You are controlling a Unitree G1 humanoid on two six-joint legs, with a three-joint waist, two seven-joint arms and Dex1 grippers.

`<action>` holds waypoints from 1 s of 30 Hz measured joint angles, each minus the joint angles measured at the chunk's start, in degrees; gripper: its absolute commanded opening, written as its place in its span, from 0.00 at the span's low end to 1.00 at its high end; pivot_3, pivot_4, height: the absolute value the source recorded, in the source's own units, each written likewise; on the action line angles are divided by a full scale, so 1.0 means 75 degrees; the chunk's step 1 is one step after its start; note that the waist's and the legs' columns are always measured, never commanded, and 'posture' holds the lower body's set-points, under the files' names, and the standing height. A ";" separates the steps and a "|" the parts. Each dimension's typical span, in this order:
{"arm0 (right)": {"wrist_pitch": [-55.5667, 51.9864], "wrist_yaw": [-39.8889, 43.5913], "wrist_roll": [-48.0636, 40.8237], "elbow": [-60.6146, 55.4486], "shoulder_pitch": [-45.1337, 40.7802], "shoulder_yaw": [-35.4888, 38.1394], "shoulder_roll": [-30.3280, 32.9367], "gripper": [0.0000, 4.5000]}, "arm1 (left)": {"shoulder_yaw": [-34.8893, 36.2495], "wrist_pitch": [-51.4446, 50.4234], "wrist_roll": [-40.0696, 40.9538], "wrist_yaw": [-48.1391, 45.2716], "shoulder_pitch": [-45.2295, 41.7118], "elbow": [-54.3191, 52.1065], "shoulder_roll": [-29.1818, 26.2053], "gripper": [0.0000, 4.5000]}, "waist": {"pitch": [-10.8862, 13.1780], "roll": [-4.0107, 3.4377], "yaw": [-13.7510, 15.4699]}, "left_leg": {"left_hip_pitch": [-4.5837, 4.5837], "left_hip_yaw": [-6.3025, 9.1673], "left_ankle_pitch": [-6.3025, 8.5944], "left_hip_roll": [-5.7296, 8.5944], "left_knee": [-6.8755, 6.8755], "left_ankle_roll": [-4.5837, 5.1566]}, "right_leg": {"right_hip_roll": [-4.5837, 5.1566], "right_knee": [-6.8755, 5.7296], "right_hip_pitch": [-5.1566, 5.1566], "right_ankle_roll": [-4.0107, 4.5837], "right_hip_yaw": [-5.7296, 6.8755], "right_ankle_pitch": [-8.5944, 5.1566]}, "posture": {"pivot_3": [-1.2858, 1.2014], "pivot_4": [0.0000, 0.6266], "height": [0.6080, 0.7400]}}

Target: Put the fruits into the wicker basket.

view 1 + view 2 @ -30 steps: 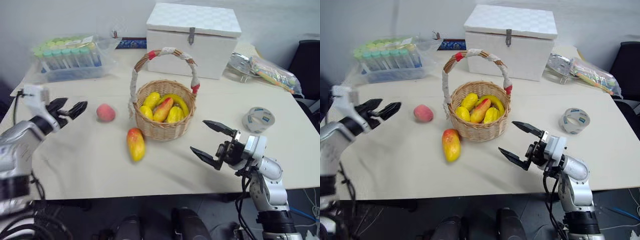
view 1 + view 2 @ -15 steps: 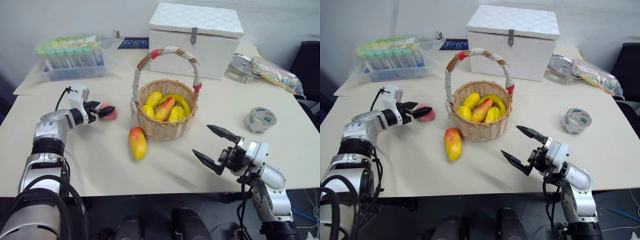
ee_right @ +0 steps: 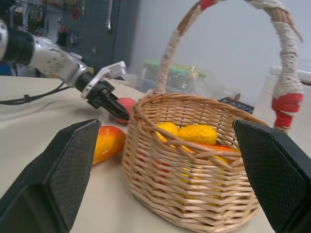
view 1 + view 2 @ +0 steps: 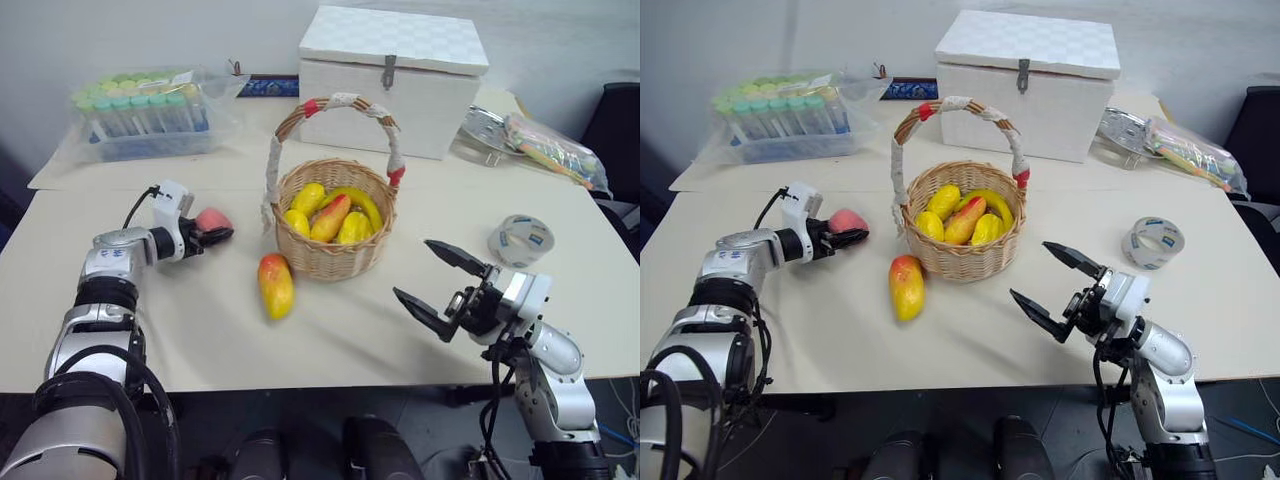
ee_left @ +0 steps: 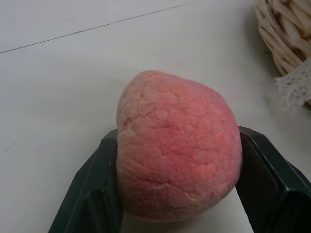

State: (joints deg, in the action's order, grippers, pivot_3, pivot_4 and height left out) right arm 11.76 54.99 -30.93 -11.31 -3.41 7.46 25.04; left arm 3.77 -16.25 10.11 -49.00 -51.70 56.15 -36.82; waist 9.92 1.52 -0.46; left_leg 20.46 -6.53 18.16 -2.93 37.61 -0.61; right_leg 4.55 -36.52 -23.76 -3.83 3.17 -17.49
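In the left eye view we see the left gripper (image 4: 213, 236) clamped on the peach (image 4: 211, 219), the mango (image 4: 275, 286) lying just beside the wicker basket (image 4: 330, 262). The right gripper (image 4: 440, 285) hangs with jaws spread wide, empty. In the left wrist view the peach (image 5: 177, 145) sits between both fingers (image 5: 92, 194). In the right wrist view the basket (image 3: 194, 184) stands between the parted fingers (image 3: 53, 179).

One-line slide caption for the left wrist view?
Left gripper shut on the peach on the table, beside the wicker basket.
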 measured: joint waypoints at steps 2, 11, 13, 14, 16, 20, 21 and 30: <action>-0.0228 -0.0121 -0.0184 -0.0034 -0.0086 0.0138 0.0083 1.00 | 0.0116 -0.0386 0.0370 -0.0669 0.0591 -0.1285 -0.0325 0.58 | 0.0002 0.0000 -0.0017 | 0.0010 0.0004 0.0000 -0.0011 -0.0002 -0.0003 | -0.0001 -0.0027 -0.0004 0.0001 -0.0008 0.0000 | 0.52 0.24 1.00; -0.1524 0.0432 -0.1479 -0.0359 -0.0282 0.0954 0.1488 1.00 | 0.0724 -0.3840 0.3443 -0.2106 0.2125 -0.8516 -0.1605 0.58 | 0.0025 -0.0035 0.0089 | 0.0020 0.0052 0.0029 0.0007 0.0028 0.0046 | 0.0025 0.0016 0.0028 -0.0003 -0.0052 0.0002 | 0.52 0.24 1.00; -0.1931 0.0683 -0.1786 -0.0364 -0.0431 0.1211 0.1969 1.00 | 0.0614 -0.4431 0.3955 -0.1584 0.1890 -0.9547 -0.1151 0.58 | 0.0029 -0.0042 0.0112 | 0.0015 0.0058 0.0043 0.0013 0.0042 0.0078 | 0.0029 0.0018 0.0044 -0.0014 -0.0053 0.0008 | 0.52 0.24 1.00; -0.2028 0.0760 -0.1839 -0.0367 -0.0516 0.1267 0.2066 1.00 | 0.0512 -0.4589 0.4043 -0.1276 0.1755 -0.9795 -0.0878 0.58 | 0.0028 -0.0041 0.0101 | 0.0009 0.0058 0.0043 0.0013 0.0043 0.0077 | 0.0024 0.0018 0.0051 -0.0014 -0.0053 0.0008 | 0.52 0.24 1.00; -0.2157 0.0893 -0.1857 -0.0360 -0.0665 0.1269 0.2090 1.00 | 0.0156 -0.4779 0.3963 -0.0424 0.1412 -0.9895 -0.0099 0.58 | 0.0028 -0.0042 0.0084 | 0.0001 0.0059 0.0041 0.0014 0.0045 0.0074 | 0.0012 0.0016 0.0058 -0.0018 -0.0055 0.0010 | 0.52 0.24 1.00; -0.2357 0.0985 -0.1792 -0.0290 -0.0926 0.1030 0.1973 1.00 | -0.0838 -0.4253 0.2656 0.1283 0.0839 -0.9181 0.1183 0.58 | 0.0030 -0.0042 0.0042 | 0.0005 0.0043 0.0012 0.0024 0.0050 0.0022 | -0.0007 0.0015 0.0046 -0.0020 -0.0065 0.0011 | 0.52 0.24 1.00; -0.2413 0.0980 -0.1778 -0.0309 -0.0950 0.0938 0.1952 1.00 | -0.1110 -0.4028 0.2262 0.1571 0.0767 -0.8902 0.1312 0.58 | 0.0030 -0.0043 0.0033 | 0.0004 0.0043 0.0007 0.0024 0.0049 0.0014 | -0.0012 0.0015 0.0041 -0.0019 -0.0070 0.0011 | 0.52 0.24 1.00; -0.2742 0.0888 -0.1666 -0.0634 -0.0800 0.0735 0.1741 1.00 | -0.1915 -0.3068 0.0766 0.2203 0.0764 -0.7616 0.1900 0.98 | 0.0043 -0.0048 0.0084 | 0.0038 0.0051 0.0009 0.0017 0.0059 0.0025 | -0.0008 0.0019 0.0015 -0.0023 -0.0066 0.0013 | 0.52 0.24 1.00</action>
State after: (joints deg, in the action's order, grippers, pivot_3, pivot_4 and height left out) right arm -8.80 61.66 -43.43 -16.07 -9.42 12.97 38.10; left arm -10.59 -39.26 15.85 -32.48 -45.97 -0.97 -22.57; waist 10.24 1.15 0.16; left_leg 20.74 -6.14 18.23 -2.80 38.05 -0.42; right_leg 4.50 -36.38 -23.65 -4.00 2.68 -17.39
